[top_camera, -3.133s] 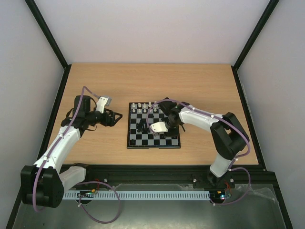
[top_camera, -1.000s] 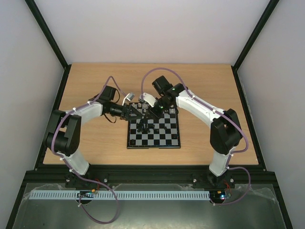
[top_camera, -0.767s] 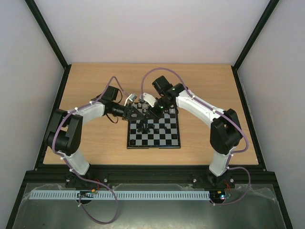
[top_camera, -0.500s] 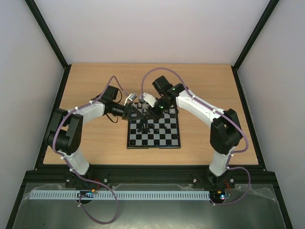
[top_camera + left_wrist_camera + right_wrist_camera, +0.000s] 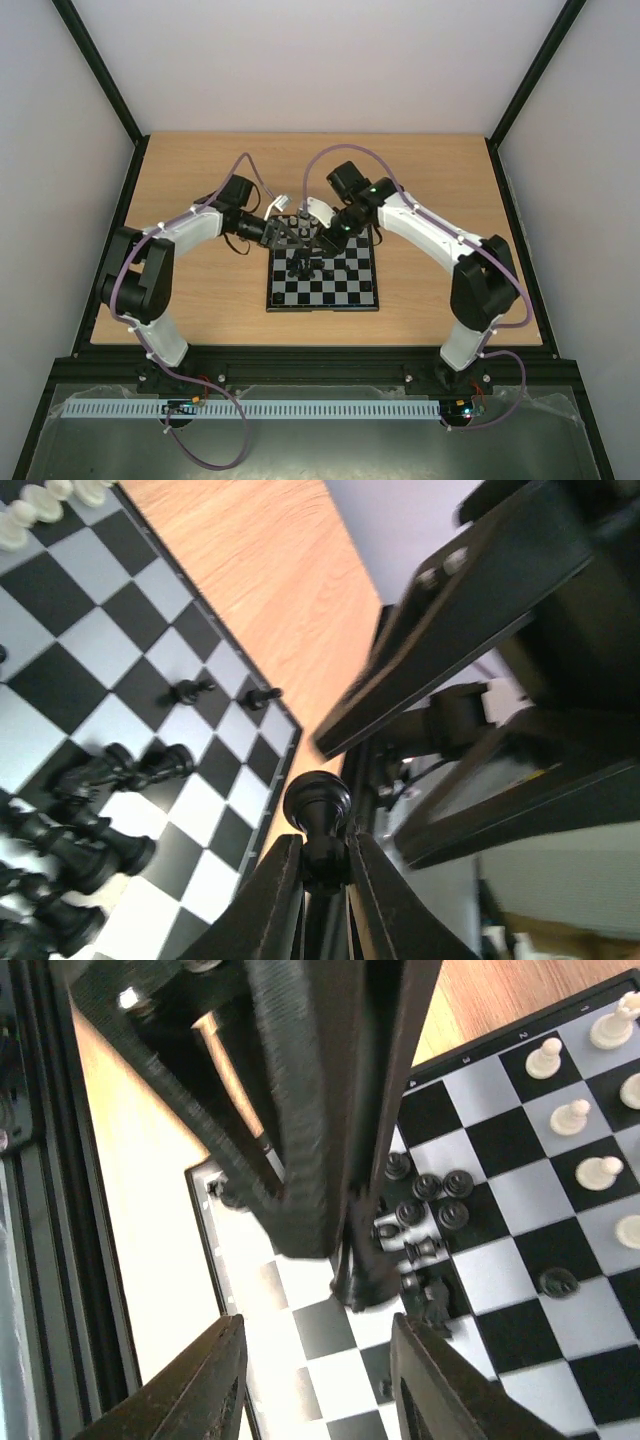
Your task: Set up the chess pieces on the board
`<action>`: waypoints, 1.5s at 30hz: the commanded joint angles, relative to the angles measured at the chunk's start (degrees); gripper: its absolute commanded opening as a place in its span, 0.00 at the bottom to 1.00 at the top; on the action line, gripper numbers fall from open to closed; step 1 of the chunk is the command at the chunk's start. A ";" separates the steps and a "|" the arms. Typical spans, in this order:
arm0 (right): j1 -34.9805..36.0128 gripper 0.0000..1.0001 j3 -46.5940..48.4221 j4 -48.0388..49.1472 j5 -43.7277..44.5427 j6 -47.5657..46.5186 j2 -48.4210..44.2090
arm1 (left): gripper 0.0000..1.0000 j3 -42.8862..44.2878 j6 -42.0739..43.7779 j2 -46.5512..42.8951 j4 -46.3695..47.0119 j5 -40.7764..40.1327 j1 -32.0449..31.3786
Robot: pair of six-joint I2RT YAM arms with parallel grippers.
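Note:
My left gripper [image 5: 318,865] is shut on a black chess piece [image 5: 317,802] with a round head that sticks out above the fingertips. It hovers over the back left of the board [image 5: 345,287], tip to tip with my right gripper [image 5: 320,240]. The right gripper [image 5: 322,1390] is open and empty, its fingers [image 5: 205,1390] spread just short of the held black piece [image 5: 362,1282]. A heap of black pieces [image 5: 301,266] lies on the board's left half, and the heap [image 5: 428,1208] shows some upright and some fallen. White pieces [image 5: 572,1112] stand in rows at the board's far edge.
Two single black pieces [image 5: 190,690] lie near the board's rim [image 5: 285,755]. The right arm [image 5: 480,610] fills the left wrist view's right side. Bare wooden table [image 5: 200,290] surrounds the board, with black frame posts at the sides.
The left gripper closed on the black piece while the right gripper opened and let go of it. The right arm drew back slightly to the right.

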 commanded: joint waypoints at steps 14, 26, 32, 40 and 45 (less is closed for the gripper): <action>-16.36 0.45 -20.37 1.23 3.16 3.68 -18.81 | 0.13 1.88 35.67 -7.36 -21.68 -47.59 -19.70; -16.86 0.43 -22.14 3.21 5.75 3.28 -19.84 | 0.13 5.42 34.26 1.63 -21.19 -56.38 -29.56; -16.91 0.43 -22.71 3.72 5.71 3.17 -20.44 | 0.23 7.46 33.30 3.85 -21.85 -57.25 -29.92; -16.90 0.43 -21.80 2.84 6.05 2.27 -21.22 | 0.46 9.76 33.67 1.10 -23.95 -55.09 -28.43; -16.25 0.43 -19.53 1.17 3.24 -2.57 -20.79 | 0.55 8.62 41.25 -8.93 -26.64 -47.82 -20.69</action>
